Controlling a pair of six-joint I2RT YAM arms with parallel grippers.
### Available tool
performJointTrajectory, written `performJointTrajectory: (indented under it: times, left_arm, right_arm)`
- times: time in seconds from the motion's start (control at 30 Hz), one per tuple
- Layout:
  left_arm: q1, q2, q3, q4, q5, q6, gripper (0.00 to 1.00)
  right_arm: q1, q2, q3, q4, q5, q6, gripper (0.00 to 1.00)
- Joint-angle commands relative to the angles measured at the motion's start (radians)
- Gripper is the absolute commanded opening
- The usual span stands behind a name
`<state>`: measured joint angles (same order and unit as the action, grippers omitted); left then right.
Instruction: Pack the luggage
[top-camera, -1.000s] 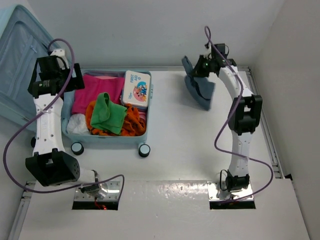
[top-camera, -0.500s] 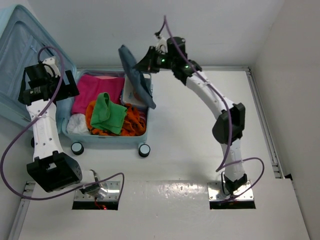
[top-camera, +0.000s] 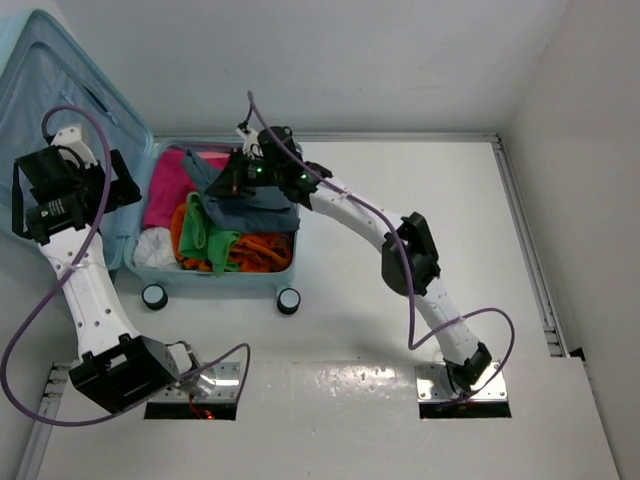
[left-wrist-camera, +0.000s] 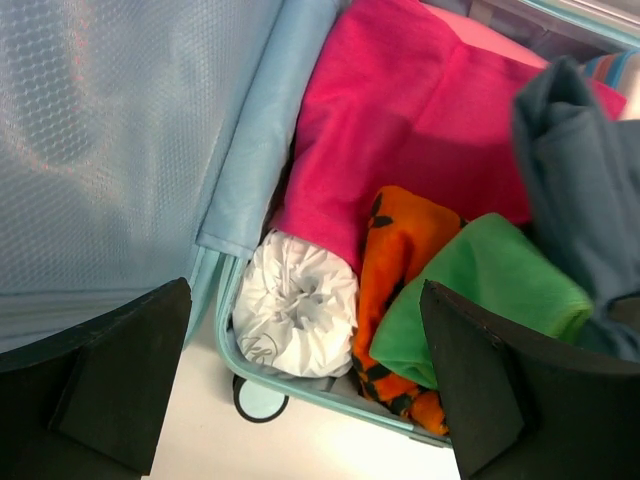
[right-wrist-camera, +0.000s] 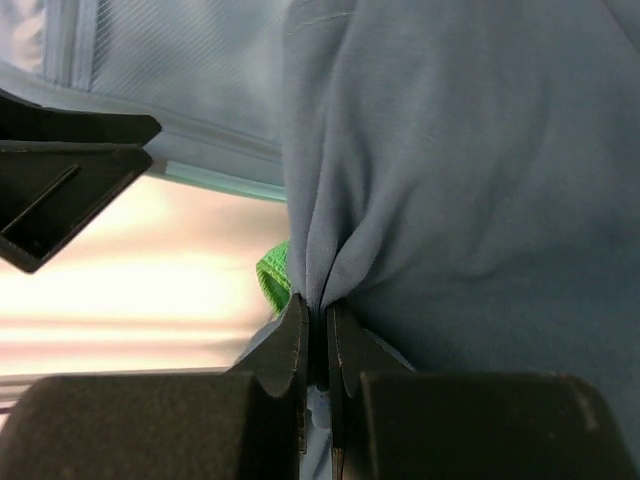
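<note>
The luggage (top-camera: 228, 276), a pale blue hard-shell suitcase, lies open at the table's left with its lid (top-camera: 60, 90) leaning back. Inside are a pink cloth (top-camera: 165, 195), a green cloth (top-camera: 205, 235), an orange patterned cloth (top-camera: 262, 250) and a white bag (top-camera: 155, 250). My right gripper (top-camera: 240, 183) is shut on a grey-blue cloth (top-camera: 262, 192), which drapes over the packed things. In the right wrist view the right gripper (right-wrist-camera: 318, 315) pinches a fold of this cloth (right-wrist-camera: 470, 180). My left gripper (top-camera: 118, 180) stands open by the lid, above the white bag (left-wrist-camera: 300, 300), holding nothing.
The suitcase's two front wheels (top-camera: 153, 296) (top-camera: 288, 300) face the arm bases. A striped box edge (left-wrist-camera: 618, 68) peeks out behind the grey-blue cloth (left-wrist-camera: 580, 180). A metal rail (top-camera: 527, 250) runs along the table's right side, with walls behind and to the right.
My right arm swung from the right of the suitcase to above it, carrying the grey-blue cloth and lowering it onto the contents. The left arm drew back leftward toward the lid.
</note>
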<state>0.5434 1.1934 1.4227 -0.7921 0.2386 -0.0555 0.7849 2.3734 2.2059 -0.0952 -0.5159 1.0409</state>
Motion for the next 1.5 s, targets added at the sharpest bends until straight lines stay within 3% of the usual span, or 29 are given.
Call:
performJointTrajectory:
  times: [0.0,0.13,0.17,0.33,0.4,0.5,0.6,0.63,0.7,0.8,0.83,0.9,1.07,1.2,1.37,1.47]
  left_arm:
    - [0.024,-0.046,-0.011,-0.007,0.057,0.022,0.99]
    - [0.035,-0.075,-0.031,-0.007,0.105,0.022,0.99]
    - [0.035,-0.075,-0.031,-0.016,0.119,0.031,0.99]
    - [0.046,-0.097,-0.053,-0.099,0.39,0.141,0.96]
    - [0.046,-0.097,-0.062,-0.148,0.489,0.187,0.93]
    - [0.046,-0.086,-0.106,-0.251,0.589,0.323,0.76]
    - [0.007,-0.04,-0.14,-0.32,0.611,0.385,0.64]
    - [-0.005,-0.04,-0.152,-0.311,0.623,0.385,0.55]
    - [-0.046,-0.028,-0.165,-0.323,0.654,0.453,0.49]
    - [-0.108,-0.009,-0.221,-0.26,0.627,0.428,0.41]
    - [-0.165,0.006,-0.257,-0.237,0.595,0.402,0.34]
    - [-0.226,0.018,-0.307,-0.121,0.536,0.315,0.33]
    - [-0.405,0.07,-0.456,0.196,0.271,0.128,0.18]
    - [-0.48,0.225,-0.429,0.448,0.049,0.007,0.1]
    - [-0.491,0.481,-0.312,0.58,-0.174,-0.056,0.03]
    - [-0.491,0.528,-0.283,0.596,-0.185,-0.044,0.03]
  right_arm:
    - [0.051,0.013,0.083,0.152,0.03,0.044,0.0]
    - [0.08,0.07,0.118,0.163,0.114,0.01,0.0]
    - [0.079,0.072,0.106,0.176,0.135,-0.002,0.05]
    - [0.06,0.132,0.121,0.187,0.358,-0.156,0.21]
    - [0.042,0.155,0.12,0.195,0.411,-0.209,0.23]
    - [0.019,0.159,0.083,0.192,0.421,-0.292,0.31]
    - [-0.004,0.143,0.043,0.174,0.404,-0.308,0.56]
    - [-0.019,0.133,0.023,0.17,0.389,-0.306,0.61]
    - [-0.038,0.095,0.009,0.176,0.354,-0.306,0.73]
    - [-0.065,0.026,-0.011,0.173,0.283,-0.289,0.8]
    - [-0.076,0.008,-0.021,0.167,0.252,-0.266,0.8]
    - [-0.102,-0.058,-0.06,0.158,0.206,-0.242,0.83]
    - [-0.194,-0.344,-0.343,0.138,0.103,-0.263,0.84]
    - [-0.271,-0.52,-0.527,0.068,0.024,-0.318,0.84]
    - [-0.364,-0.716,-0.721,-0.023,0.005,-0.407,0.84]
    - [-0.378,-0.778,-0.791,-0.057,0.005,-0.444,0.84]
